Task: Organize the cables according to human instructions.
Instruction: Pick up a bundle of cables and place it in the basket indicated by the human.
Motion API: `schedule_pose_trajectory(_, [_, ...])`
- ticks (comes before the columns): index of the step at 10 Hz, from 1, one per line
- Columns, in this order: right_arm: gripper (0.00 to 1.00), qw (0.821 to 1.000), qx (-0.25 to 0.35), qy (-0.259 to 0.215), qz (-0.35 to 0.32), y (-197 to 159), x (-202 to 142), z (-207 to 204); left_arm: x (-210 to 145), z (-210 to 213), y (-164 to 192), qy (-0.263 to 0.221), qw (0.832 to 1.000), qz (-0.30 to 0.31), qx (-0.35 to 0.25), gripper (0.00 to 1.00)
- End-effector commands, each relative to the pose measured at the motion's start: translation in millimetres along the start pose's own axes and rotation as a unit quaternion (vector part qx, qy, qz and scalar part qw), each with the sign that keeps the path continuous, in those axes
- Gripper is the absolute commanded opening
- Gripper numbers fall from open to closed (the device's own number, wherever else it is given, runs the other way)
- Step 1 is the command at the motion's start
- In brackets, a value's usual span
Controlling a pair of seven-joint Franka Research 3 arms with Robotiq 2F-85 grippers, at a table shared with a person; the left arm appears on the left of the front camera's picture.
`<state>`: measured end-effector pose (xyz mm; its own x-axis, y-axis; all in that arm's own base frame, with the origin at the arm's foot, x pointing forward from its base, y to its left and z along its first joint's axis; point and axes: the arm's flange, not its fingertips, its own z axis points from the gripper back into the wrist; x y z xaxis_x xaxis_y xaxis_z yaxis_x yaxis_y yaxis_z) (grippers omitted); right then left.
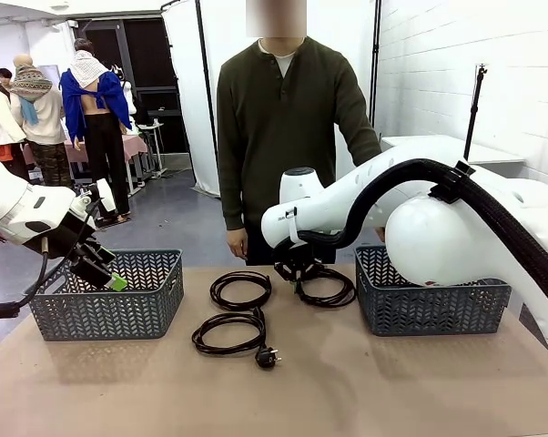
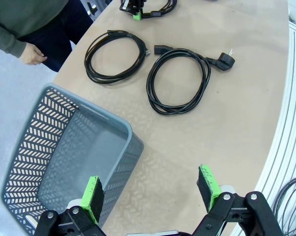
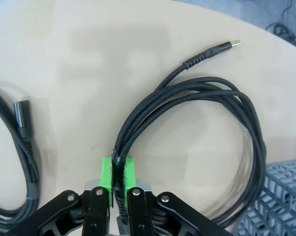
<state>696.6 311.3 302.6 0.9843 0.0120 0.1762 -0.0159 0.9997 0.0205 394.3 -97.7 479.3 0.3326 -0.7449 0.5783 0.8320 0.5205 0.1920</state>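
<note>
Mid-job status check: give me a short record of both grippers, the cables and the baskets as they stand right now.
right gripper: shut on the braided cable coil, which lies on the table
left gripper: open, empty, over the left basket edge
loose coils: plain coil and plug coil, between the baskets
left basket: empty
right basket: contents hidden
person: standing at far side

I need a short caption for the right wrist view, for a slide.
Closed right gripper pinching a coiled braided black cable on the tan table.
</note>
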Motion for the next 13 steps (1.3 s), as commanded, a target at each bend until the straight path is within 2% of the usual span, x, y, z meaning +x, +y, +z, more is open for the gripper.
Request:
schedule_pose_trajectory(1, [0.00,1.000,0.023,0.004,0.013,0.2,2.9,9.0,-4.1,-0.3,-1.1,-0.003,1.000,0.004,-0.004,1.00])
schedule_pose_trajectory(3, [0.00,0.999,0.029,-0.011,0.039,6.5,-0.2,45.4,-4.1,-0.3,-1.1,-0.003,1.000,0.004,-0.004,1.00])
schedule_pose_trajectory(5, [0.00,0.995,0.048,-0.007,0.084,14.9,-5.6,79.4,-4.1,-0.3,-1.1,-0.003,1.000,0.004,-0.004,1.00])
schedule_pose_trajectory(7, [0.00,0.979,0.089,0.013,0.183,20.9,-14.8,116.9,-4.1,-0.3,-1.1,-0.003,1.000,0.004,-0.004,1.00])
schedule_pose_trajectory(10, [0.00,0.933,0.089,0.026,0.349,5.1,-38.7,158.4,-4.1,-0.3,-1.1,-0.003,1.000,0.004,-0.004,1.00])
schedule_pose_trajectory(11, [0.00,0.910,0.075,0.018,0.407,-5.4,-45.5,168.2,-4.1,-0.3,-1.1,-0.003,1.000,0.004,-0.004,1.00])
schedule_pose_trajectory(12, [0.00,0.878,0.087,0.026,0.469,-16.2,-48.8,175.5,-4.1,-0.3,-1.1,-0.003,1.000,0.004,-0.004,1.00])
schedule_pose_trajectory(13, [0.00,0.860,0.098,0.034,0.499,-28.8,-49.7,182.3,-4.1,-0.3,-1.1,-0.003,1.000,0.004,-0.004,1.00])
